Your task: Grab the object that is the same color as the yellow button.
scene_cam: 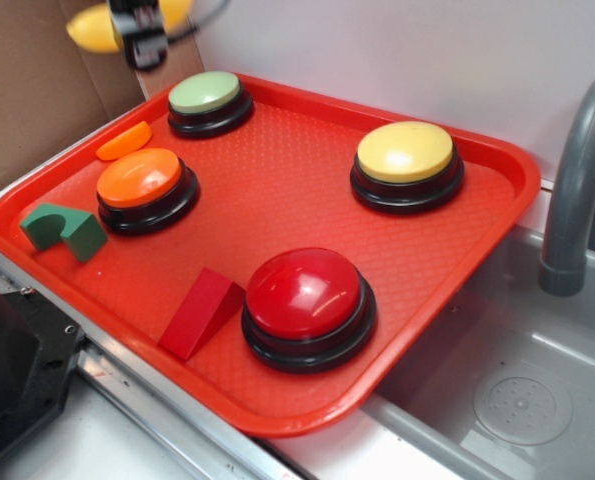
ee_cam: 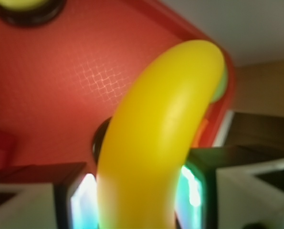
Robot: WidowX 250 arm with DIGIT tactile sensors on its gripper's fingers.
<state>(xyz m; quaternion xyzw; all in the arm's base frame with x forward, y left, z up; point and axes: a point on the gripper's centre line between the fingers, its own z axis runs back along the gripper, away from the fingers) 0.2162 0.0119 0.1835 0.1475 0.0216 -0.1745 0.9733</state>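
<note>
The yellow banana-shaped object [scene_cam: 95, 30] hangs in the air above the tray's far left corner, held crosswise in my gripper [scene_cam: 142, 45], which is shut on it. In the wrist view the object [ee_cam: 156, 143] fills the middle, clamped between both fingers [ee_cam: 79, 200]. The yellow button [scene_cam: 405, 152], a pale-yellow dome on a black base, sits on the far right part of the red tray [scene_cam: 277, 190]; its edge shows at the wrist view's top left as the yellow button [ee_cam: 17, 5].
On the tray stand a pale green button [scene_cam: 206, 94], an orange button [scene_cam: 140, 178] and a red button [scene_cam: 303, 292]. An orange crescent slice [scene_cam: 123, 140], a green arch block [scene_cam: 61, 229] and a red wedge [scene_cam: 199, 312] lie near them. A grey sink [scene_cam: 517, 400] and faucet [scene_cam: 577, 170] are at the right.
</note>
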